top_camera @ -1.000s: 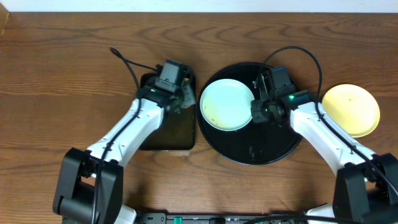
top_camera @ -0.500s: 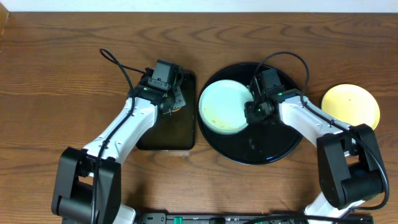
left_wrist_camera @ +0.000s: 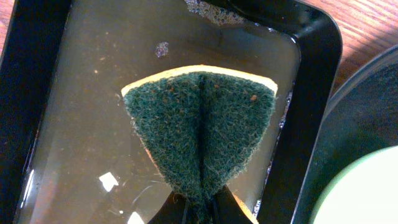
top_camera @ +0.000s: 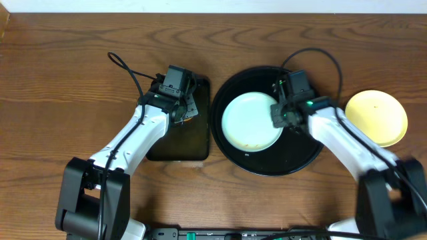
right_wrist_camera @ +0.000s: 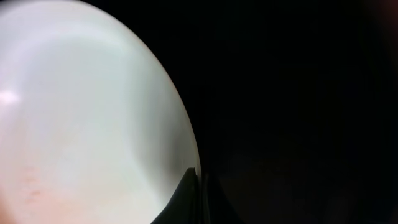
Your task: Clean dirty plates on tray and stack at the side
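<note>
Sauce residue, faint and orange, marks the lower rim of the glossy mint-white plate (top_camera: 250, 120), which lies inside the round black tray (top_camera: 267, 168) just right of the tabletop's centre. The right gripper (top_camera: 279, 115) pinches that plate's right rim, jaws narrow. A clean-looking pale yellow plate (top_camera: 375, 117) rests on bare wood by the right edge. The left gripper (top_camera: 189, 107) clamps a green sponge (left_wrist_camera: 202, 130) over the rectangular tray (left_wrist_camera: 37, 93) of murky water.
</note>
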Robot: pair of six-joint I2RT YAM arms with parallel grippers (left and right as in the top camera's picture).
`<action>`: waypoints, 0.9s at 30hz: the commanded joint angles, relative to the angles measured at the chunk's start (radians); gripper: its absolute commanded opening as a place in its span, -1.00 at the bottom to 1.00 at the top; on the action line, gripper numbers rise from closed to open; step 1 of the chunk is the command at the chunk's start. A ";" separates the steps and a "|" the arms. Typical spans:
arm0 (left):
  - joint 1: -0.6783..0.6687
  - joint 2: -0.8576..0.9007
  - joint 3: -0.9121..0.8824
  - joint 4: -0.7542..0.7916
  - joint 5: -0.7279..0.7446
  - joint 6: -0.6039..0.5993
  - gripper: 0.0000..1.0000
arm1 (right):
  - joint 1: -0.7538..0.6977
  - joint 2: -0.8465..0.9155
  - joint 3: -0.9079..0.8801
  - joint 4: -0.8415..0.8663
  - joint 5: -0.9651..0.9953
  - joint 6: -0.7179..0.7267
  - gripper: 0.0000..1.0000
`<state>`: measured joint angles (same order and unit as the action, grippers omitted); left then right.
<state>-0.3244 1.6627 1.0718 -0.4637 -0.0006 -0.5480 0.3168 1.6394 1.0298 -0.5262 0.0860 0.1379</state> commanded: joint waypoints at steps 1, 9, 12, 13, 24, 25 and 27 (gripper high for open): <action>0.004 0.005 -0.008 0.001 -0.020 0.017 -0.83 | -0.006 -0.121 0.003 0.004 0.224 -0.092 -0.98; 0.004 0.005 -0.008 0.005 -0.020 0.017 -0.83 | 0.003 -0.211 0.003 0.089 0.420 -0.268 -0.98; 0.004 0.005 -0.008 0.005 -0.020 0.017 -0.83 | 0.027 -0.216 0.003 0.124 0.464 -0.316 -0.98; 0.004 0.005 -0.008 0.005 -0.020 0.017 -0.83 | 0.036 -0.216 0.003 0.133 0.478 -0.323 -0.98; 0.004 0.006 -0.008 0.009 -0.020 0.017 -0.83 | 0.205 -0.216 0.003 0.309 0.781 -0.546 -0.98; 0.004 0.006 -0.008 0.009 -0.020 0.017 -0.83 | 0.220 -0.216 0.003 0.325 0.805 -0.568 -0.98; 0.004 0.006 -0.008 0.009 -0.020 0.017 -0.83 | 0.245 -0.216 0.003 0.352 0.842 -0.608 -0.98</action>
<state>-0.3244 1.6627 1.0714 -0.4564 -0.0040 -0.5449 0.5236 1.4479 1.0302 -0.1974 0.7963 -0.3595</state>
